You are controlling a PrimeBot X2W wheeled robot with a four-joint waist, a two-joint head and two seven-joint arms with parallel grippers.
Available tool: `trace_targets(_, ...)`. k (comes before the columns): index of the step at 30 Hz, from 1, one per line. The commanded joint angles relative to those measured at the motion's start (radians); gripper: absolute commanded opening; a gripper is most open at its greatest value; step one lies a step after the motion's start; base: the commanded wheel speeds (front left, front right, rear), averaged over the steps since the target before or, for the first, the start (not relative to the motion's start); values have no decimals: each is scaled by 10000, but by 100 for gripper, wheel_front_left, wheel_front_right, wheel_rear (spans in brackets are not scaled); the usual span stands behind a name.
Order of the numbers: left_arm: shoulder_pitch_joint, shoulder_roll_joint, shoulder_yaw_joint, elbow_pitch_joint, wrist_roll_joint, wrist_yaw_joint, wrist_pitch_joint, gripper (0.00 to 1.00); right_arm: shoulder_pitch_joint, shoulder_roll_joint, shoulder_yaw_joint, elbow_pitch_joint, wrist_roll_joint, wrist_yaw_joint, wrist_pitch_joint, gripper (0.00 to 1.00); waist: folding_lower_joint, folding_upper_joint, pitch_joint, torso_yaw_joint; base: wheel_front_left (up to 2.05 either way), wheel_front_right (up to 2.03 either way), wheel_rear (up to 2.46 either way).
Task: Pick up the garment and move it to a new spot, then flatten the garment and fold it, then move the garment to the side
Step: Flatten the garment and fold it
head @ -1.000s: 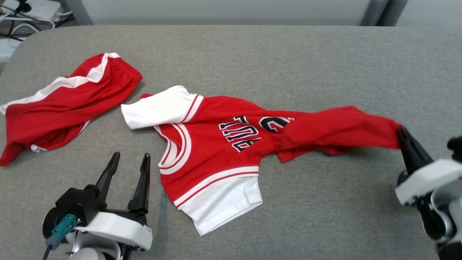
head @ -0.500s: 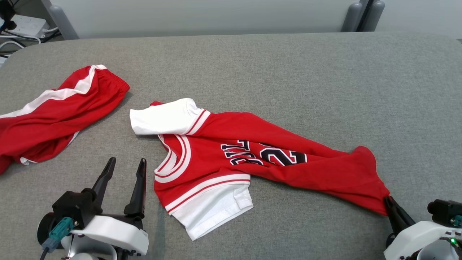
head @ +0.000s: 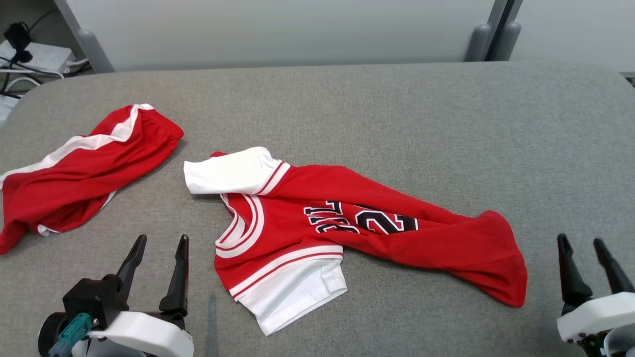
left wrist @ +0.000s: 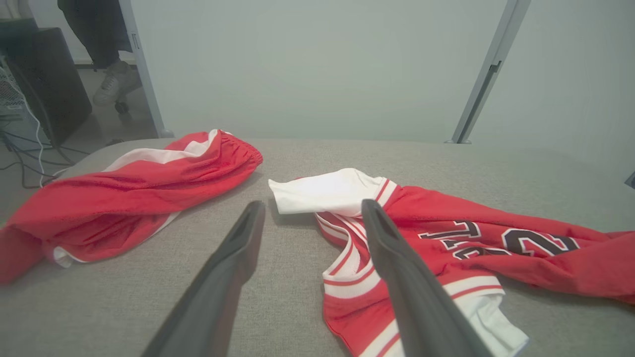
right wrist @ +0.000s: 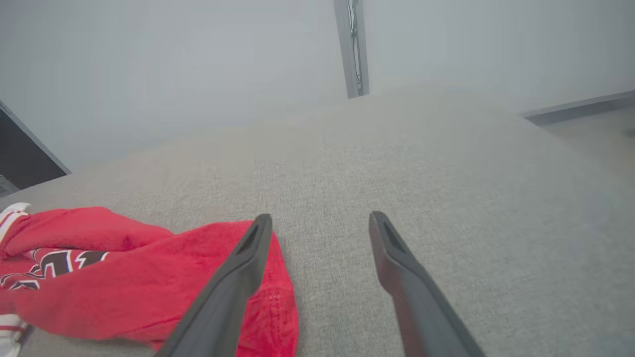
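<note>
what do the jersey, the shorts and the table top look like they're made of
Jersey: soft matte knit fabric, perhaps cotton or polyester; it lies in limp folds. Shorts: similar thin red cloth, with a gathered waistband; exact fibre unclear. Table top: grey matte textile cover, showing a fine weave.

Bright, soft, even light. Thin shadows edge the jersey (head: 297, 198) beside the left gripper (head: 162, 239). Beyond the right gripper (right wrist: 320, 217), hazy blur.
</note>
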Motion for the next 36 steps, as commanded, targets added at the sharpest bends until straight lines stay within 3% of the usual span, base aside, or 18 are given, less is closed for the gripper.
trace_targets(1,-192,309,481,-310,-53,130,-66,100,-165,-224,74,-513,-352,12,-235,100,0,0,-142,-15,0,0,0)
trace_targets(8,412,358,409,-482,-147,253,-62,100,70,407,-278,-1881,-1762,12,-127,100,0,0,-703,-15,0,0,0)
trace_targets(11,888,347,397,-315,-377,115,-182,100,666,738,-370,-2346,-2156,12,86,100,0,0,-1020,7,0,0,0)
trace_targets(18,1602,316,349,-161,-482,59,-446,100,1737,956,-535,-2732,-2387,12,247,100,0,0,-1362,46,0,0,0)
trace_targets(30,1408,786,355,327,-449,-1012,-734,100,2234,1179,-448,-3216,-2614,12,227,100,0,0,-1512,139,0,0,0)
trace_targets(36,1416,717,1248,825,-511,-976,-967,100,2218,1245,-540,-3236,-2671,12,136,100,0,0,-1532,122,0,0,0)
